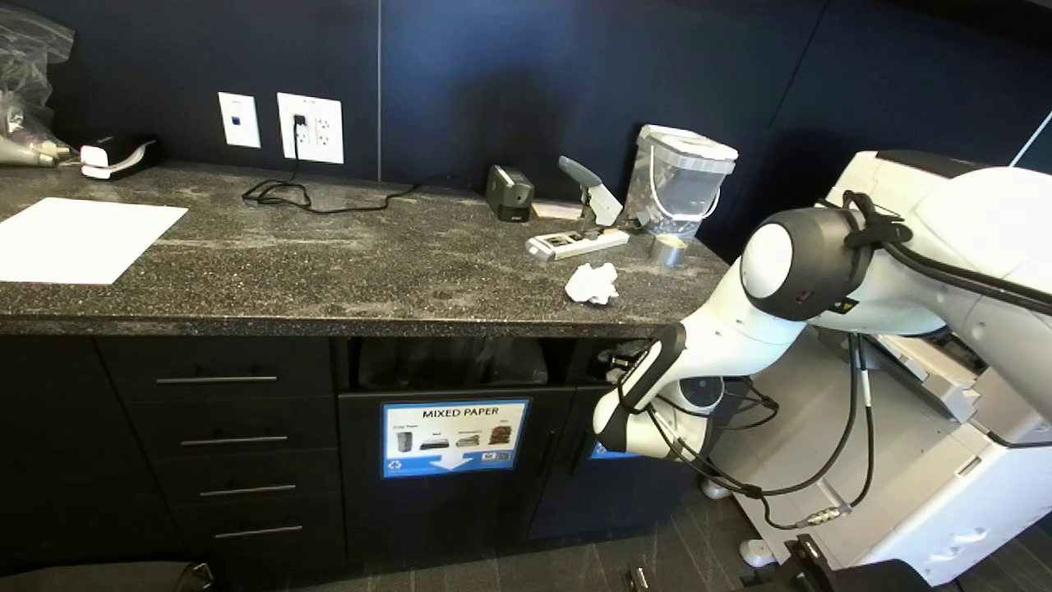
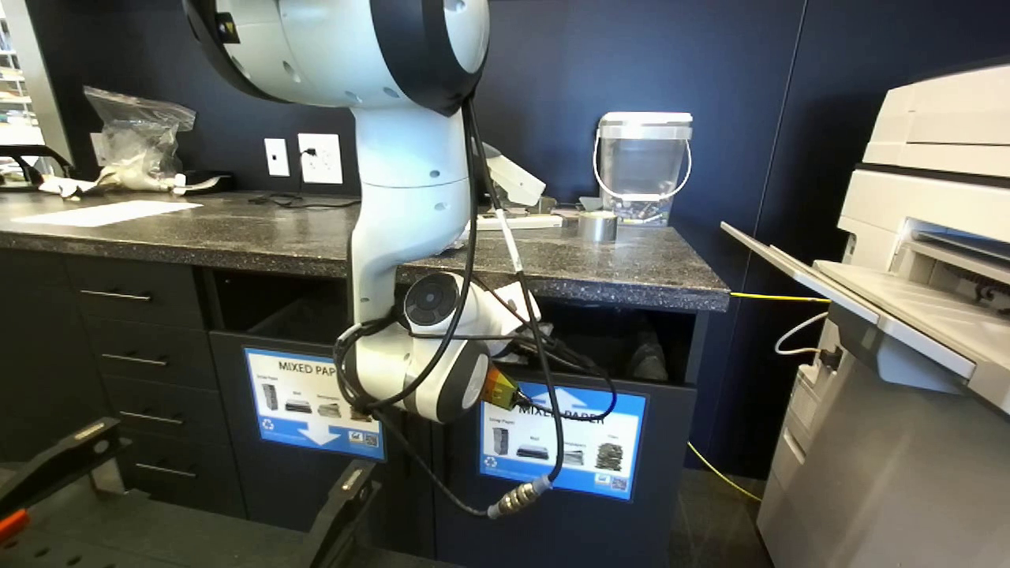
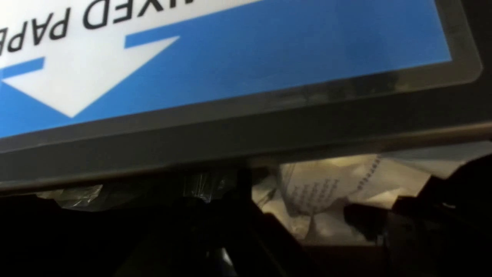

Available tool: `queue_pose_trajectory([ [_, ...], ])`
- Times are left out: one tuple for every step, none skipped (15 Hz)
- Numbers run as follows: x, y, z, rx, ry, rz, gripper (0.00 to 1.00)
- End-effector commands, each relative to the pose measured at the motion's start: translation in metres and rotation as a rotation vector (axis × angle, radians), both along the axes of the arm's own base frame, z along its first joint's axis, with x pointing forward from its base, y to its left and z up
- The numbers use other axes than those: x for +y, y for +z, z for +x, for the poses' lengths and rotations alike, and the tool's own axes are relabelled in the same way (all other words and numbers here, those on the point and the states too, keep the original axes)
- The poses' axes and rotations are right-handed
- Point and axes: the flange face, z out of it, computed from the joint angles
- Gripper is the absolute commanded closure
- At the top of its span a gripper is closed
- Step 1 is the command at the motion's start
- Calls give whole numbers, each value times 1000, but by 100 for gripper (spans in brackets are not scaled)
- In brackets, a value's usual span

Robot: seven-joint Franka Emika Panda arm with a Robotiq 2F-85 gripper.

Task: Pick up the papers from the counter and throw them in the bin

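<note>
The worktop (image 1: 394,267) is speckled dark grey, streaked paler. On it, the paper wad (image 1: 592,284) is coloured white; below it, drawers (image 1: 234,460) are finished in black, a sign (image 1: 456,439) in blue and white; above it, the wall (image 1: 567,66) is coloured dark blue.

In an exterior view the arm (image 1: 752,333) glares white at 3 o'clock and the sheet (image 1: 82,238) washes out at 9; drawers (image 1: 230,464) lie dim at 8; in an exterior view an opening (image 2: 14,102) shines at 10; the wrist view is soft, its sign (image 3: 238,57) slightly blurred, near-black at 6.
</note>
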Motion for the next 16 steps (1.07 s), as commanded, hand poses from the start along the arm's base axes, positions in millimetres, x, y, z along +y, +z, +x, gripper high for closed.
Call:
queue_pose_trajectory([
  [2,-2,5,-35,-8,2,4],
  [3,-2,5,-31,-4,5,0],
  [4,-2,5,-27,0,7,0],
  [5,-1,5,-30,6,7,0],
  [5,-1,5,-32,10,8,0],
  [6,-2,5,-30,16,10,0],
  [7,-2,5,-30,19,8,0],
  [7,-2,5,-28,25,6,0],
  [7,-2,5,-30,27,-1,0],
  [8,-2,5,-25,29,-1,0],
  [8,-2,5,-11,35,-1,0],
  [8,-3,5,-3,39,-6,0],
  [9,-4,5,9,47,-7,0],
  [8,-5,5,31,48,-9,0],
  [9,-8,4,60,58,-3,0],
  [9,-12,3,109,66,2,0],
])
